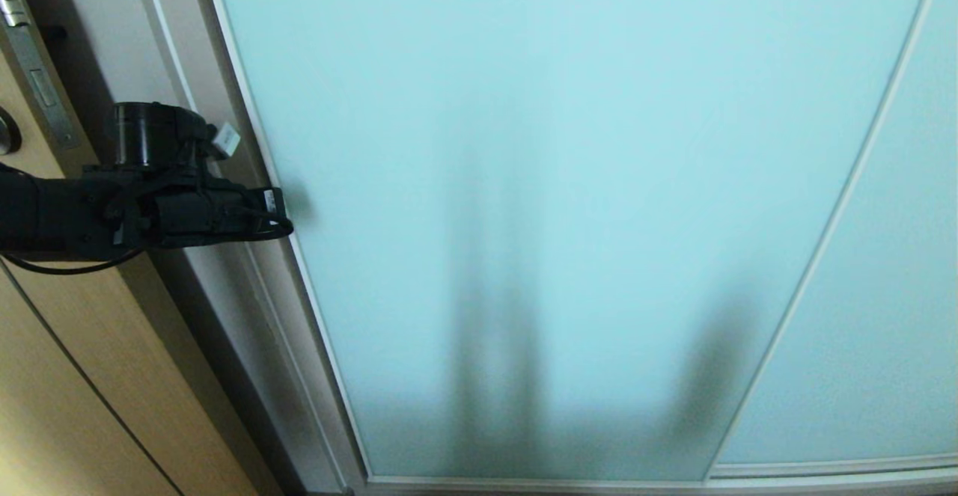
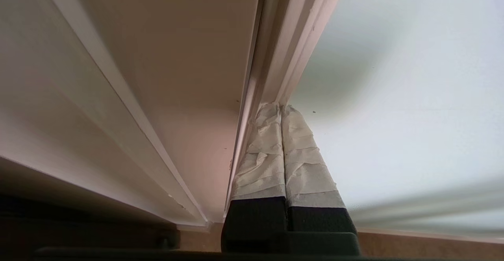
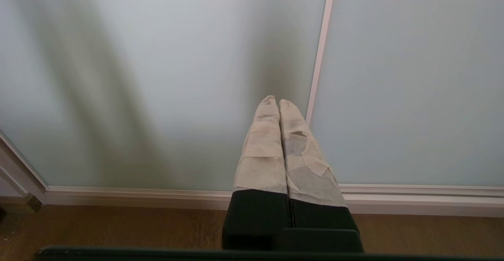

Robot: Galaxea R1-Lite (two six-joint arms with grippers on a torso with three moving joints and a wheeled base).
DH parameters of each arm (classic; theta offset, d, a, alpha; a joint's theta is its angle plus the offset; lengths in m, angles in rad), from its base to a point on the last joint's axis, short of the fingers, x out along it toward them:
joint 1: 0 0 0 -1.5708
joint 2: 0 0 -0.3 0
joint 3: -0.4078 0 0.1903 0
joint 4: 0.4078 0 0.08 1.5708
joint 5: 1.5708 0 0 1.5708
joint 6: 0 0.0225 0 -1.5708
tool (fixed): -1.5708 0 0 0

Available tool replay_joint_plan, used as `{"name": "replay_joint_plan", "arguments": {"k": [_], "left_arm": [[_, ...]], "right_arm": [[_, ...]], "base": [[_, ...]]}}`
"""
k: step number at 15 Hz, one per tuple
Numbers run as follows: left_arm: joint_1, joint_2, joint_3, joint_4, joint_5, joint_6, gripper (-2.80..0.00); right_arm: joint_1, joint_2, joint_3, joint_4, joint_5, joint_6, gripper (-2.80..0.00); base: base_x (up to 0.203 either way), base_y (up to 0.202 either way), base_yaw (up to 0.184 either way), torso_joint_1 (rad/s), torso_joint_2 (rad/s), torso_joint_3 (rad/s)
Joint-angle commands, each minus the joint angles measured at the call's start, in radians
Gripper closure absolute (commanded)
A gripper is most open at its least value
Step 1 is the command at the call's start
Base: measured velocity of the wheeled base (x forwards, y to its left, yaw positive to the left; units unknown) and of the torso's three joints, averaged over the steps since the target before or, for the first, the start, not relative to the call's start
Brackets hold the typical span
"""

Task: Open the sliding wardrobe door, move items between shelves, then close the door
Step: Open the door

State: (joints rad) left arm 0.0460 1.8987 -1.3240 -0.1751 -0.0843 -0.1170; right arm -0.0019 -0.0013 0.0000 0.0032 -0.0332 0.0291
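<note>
One door (image 1: 569, 204) filled the view, fully across the opening, long axis upright. Its left frame edge lay just right of the left gripper (image 2: 280, 105), clenched, empty, tips at the seam. Right gripper (image 3: 274, 100), clenched too, sat farther right, near the door's right frame edge. No shelves or items showed.

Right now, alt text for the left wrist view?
The left gripper, its taped fingers shut together, tips at the silver frame edge of the sliding wardrobe door, whose frosted glass fills one side. A white wardrobe side panel fills the other.
</note>
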Motion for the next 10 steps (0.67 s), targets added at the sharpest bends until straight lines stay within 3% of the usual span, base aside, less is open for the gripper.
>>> {"name": "replay_joint_plan", "arguments": {"k": [1, 10], "left_arm": [[-0.018, 0.006, 0.012, 0.002, -0.003, -0.013, 0.0], [-0.157, -0.004, 0.055, -0.001, -0.002, -0.05, 0.0]], "right_arm": [[-0.001, 0.001, 0.001, 0.0, -0.001, 0.0, 0.0], [-0.001, 0.001, 0.002, 0.0, -0.001, 0.0, 0.0]], "base": [[0.0, 0.0, 0.0, 0.0, 0.0, 0.0], [0.0, 0.0, 0.0, 0.0, 0.0, 0.0]]}}
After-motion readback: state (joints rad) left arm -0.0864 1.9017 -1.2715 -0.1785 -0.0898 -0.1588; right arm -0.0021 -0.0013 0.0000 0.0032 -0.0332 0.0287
